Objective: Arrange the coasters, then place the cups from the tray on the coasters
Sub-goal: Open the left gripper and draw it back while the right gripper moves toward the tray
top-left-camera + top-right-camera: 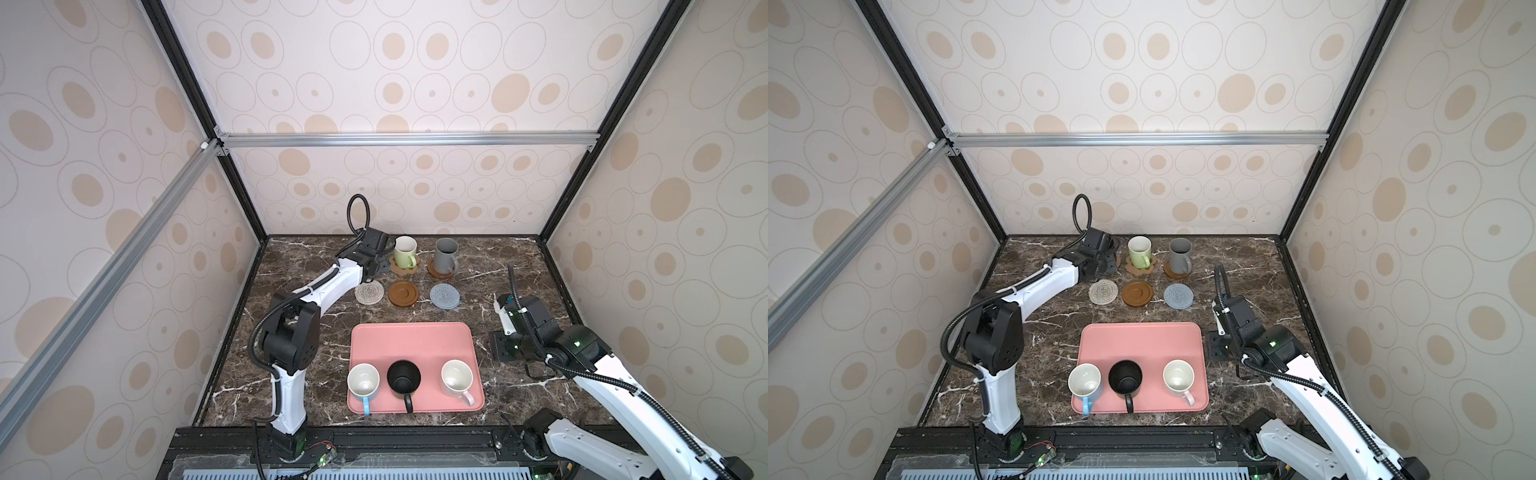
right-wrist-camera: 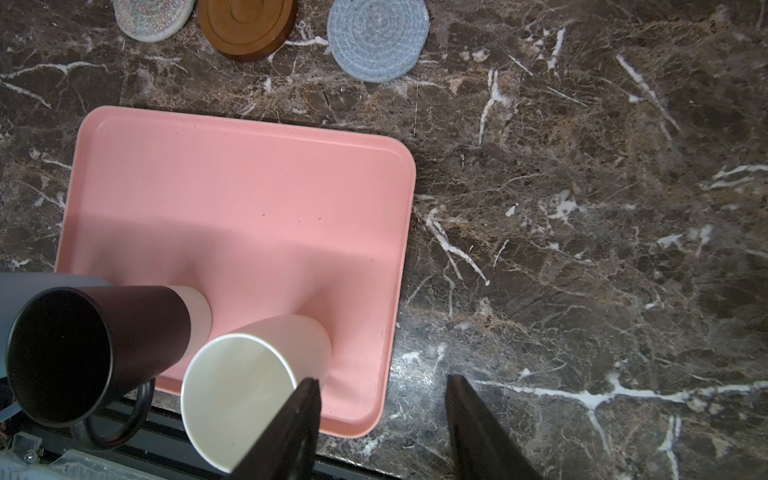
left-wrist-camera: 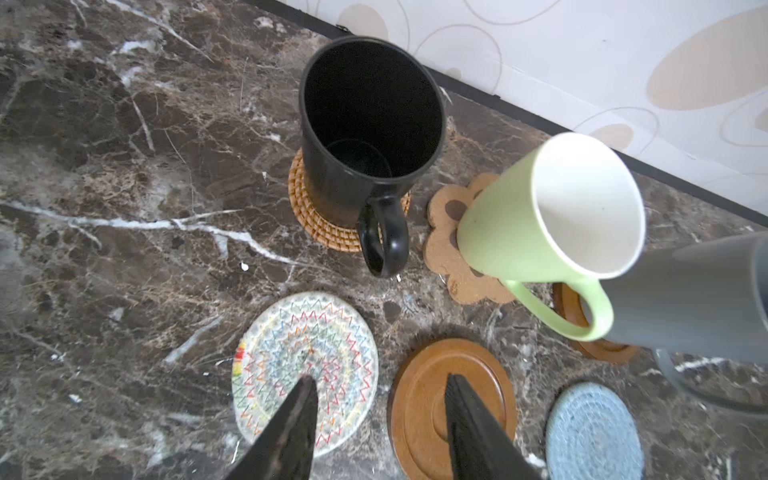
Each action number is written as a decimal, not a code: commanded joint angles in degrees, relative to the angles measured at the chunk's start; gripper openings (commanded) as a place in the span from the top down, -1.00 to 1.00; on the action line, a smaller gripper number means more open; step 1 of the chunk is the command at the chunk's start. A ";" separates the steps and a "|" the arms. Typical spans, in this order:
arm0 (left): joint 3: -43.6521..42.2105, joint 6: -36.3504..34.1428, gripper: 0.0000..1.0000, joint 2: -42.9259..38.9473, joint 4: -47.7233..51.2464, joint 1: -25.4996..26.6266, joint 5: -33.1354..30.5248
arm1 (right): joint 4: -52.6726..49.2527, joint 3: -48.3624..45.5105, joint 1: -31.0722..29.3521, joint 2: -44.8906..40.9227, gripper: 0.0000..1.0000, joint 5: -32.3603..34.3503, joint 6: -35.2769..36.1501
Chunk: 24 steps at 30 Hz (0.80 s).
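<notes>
A black cup (image 3: 365, 124) stands on the rattan coaster (image 3: 307, 212), free of my left gripper (image 3: 381, 377), which hangs open and empty over the beige woven coaster (image 3: 291, 332) and a bare brown wooden coaster (image 3: 419, 399). The light green cup (image 1: 405, 251) sits on the paw coaster (image 1: 401, 270). The grey cup (image 1: 446, 253) sits on the other wooden coaster (image 1: 440, 272). The grey-blue coaster (image 1: 444, 296) is bare. On the pink tray (image 1: 411, 336) stand light blue (image 1: 363, 381), black (image 1: 403, 377) and pink (image 1: 457, 376) cups. My right gripper (image 2: 382, 378) is open beside the tray's right edge.
The coasters form two rows of three near the back wall (image 1: 415, 199). The dark marble table (image 1: 299, 374) runs to side walls left and right. A black rail (image 1: 415, 436) edges the front, just below the tray.
</notes>
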<state>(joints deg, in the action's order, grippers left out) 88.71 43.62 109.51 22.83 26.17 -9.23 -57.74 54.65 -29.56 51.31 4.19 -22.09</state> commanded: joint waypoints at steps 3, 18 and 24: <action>-7.23 -3.19 -0.03 -8.38 -4.46 0.44 5.76 | -4.46 0.89 -0.15 -0.94 -0.08 -2.81 -3.70; -28.35 -6.34 -0.12 -32.32 -10.21 1.66 11.06 | -3.16 -1.24 -2.09 -3.59 -0.18 -13.61 -7.00; -32.83 -5.60 -0.15 -37.19 -12.19 1.67 12.57 | -4.55 -1.02 -4.87 -3.41 -0.23 -14.23 -7.64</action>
<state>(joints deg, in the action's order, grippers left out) 57.12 38.61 74.17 12.95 27.66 2.13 -60.47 53.43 -32.82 48.10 -9.43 -28.47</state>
